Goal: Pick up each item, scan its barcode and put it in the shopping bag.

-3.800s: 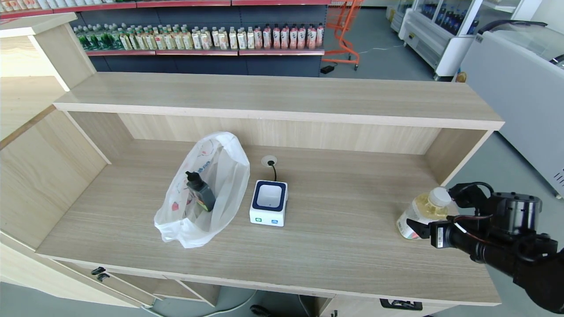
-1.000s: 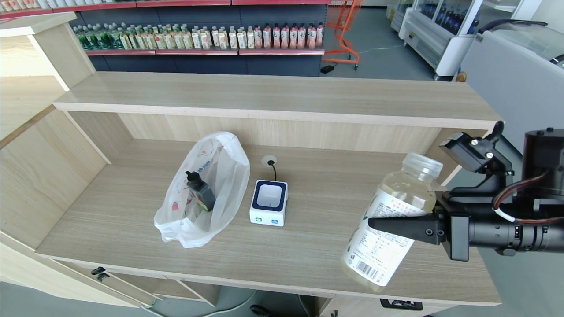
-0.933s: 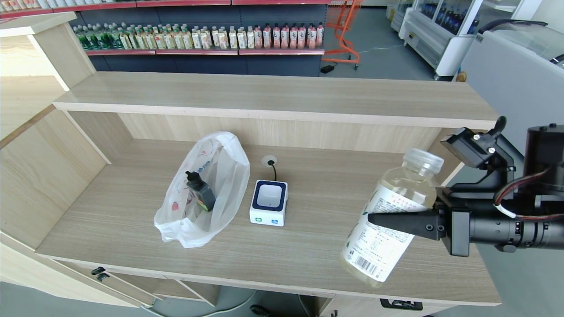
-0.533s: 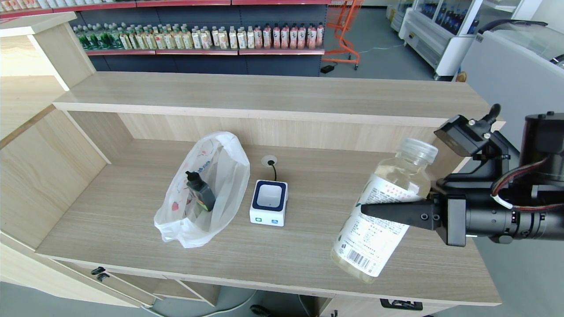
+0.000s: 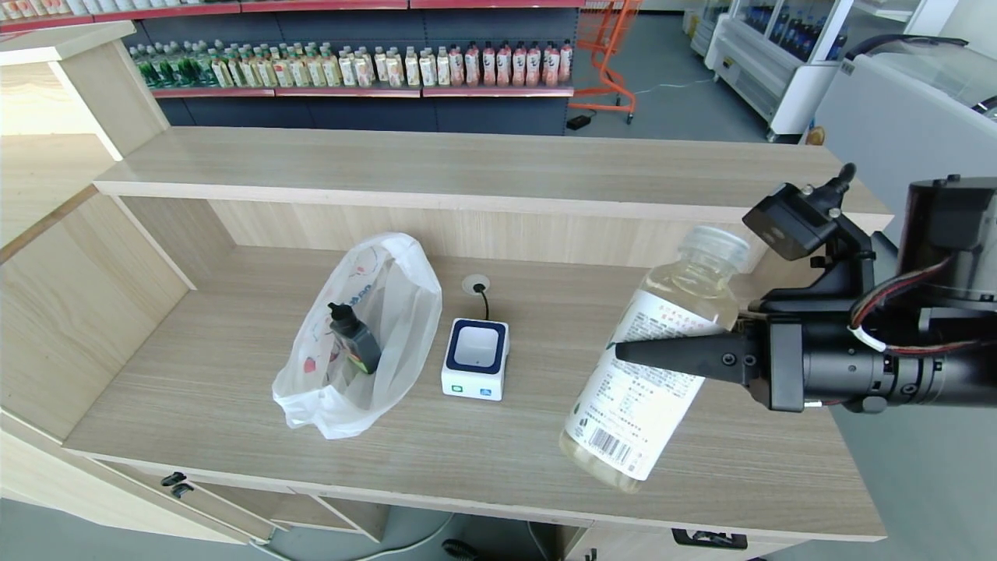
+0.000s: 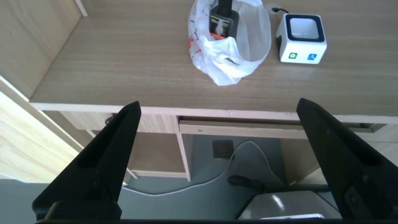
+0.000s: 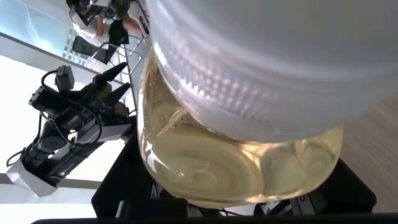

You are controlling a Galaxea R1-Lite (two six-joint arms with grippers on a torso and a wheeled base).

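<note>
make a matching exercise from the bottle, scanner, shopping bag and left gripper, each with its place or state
Things:
1. bottle
2. scanner
3. shopping bag
4. left gripper

Places or states:
A. open, fingers wide apart
B. holds a dark item
C. in the air, tilted, barcode showing
D. standing on the counter beside the bag

Pairs: 1-C, 2-D, 3-B, 4-A

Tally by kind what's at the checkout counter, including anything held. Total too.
Shopping bag: 1
Barcode scanner: 1
Bottles: 2 (clear bottle of pale yellow liquid, held aloft; dark bottle inside the bag)
Total: 4
</note>
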